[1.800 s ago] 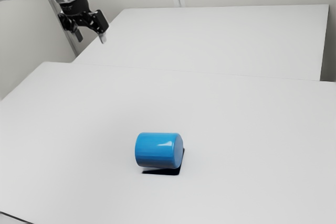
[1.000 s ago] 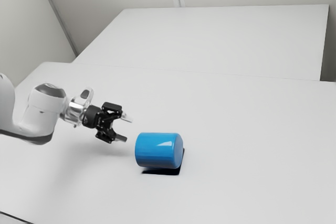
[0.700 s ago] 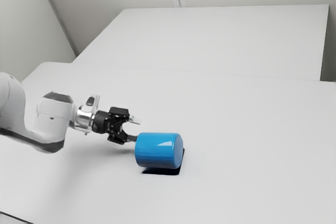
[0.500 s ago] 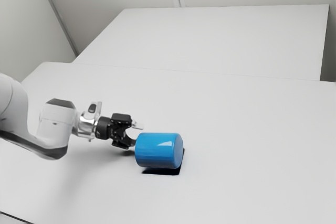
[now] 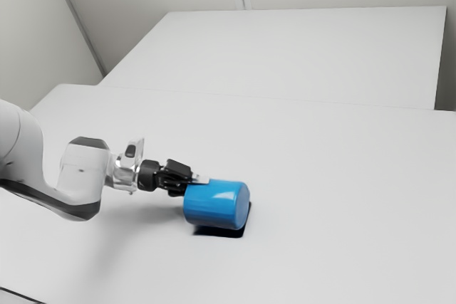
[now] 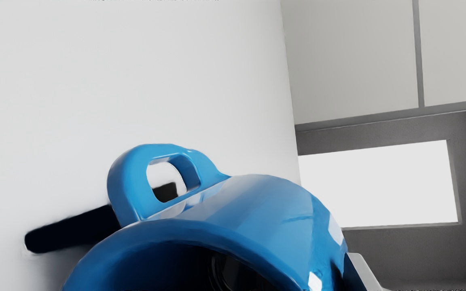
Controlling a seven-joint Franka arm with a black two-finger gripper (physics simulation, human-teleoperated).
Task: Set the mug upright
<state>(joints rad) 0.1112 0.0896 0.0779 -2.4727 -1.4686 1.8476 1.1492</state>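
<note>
arm: white arm (image 5: 83, 176) comes in low from the exterior view's left; forearm bends up into a near-level wrist
hand pose: near level, aimed at the exterior view's right, slight downward tip; will need to pitch until it points down
jaws: on gripper (image 5: 199, 181), drawn together on the mug's wall at the open end; pale fingertip (image 6: 363, 266) outside along the upper wall, other one looks to be inside the mouth
grip care: only a wall pinch, so squeeze firmly; mug could pivot or slip as its weight swings
mouth: rim (image 6: 156, 227) faces the hand, so pointing the hand down should bring the mouth up
mug: blue mug (image 5: 217, 205), on its side, mid-table, well in from the far edge; whether it is slightly lifted, can't tell
handle: handle (image 6: 124, 178) sits low, close to the table; lift enough that it clears before turning
closed end: toward the exterior view's right; should swing under, stay off the surface during the turn, then land flat
table: white table (image 5: 335, 169), roomy around mug; lower slowly, level the base before opening
release: ease fingers apart, back off straight up, else the inner one may catch the rim and tip it
</note>
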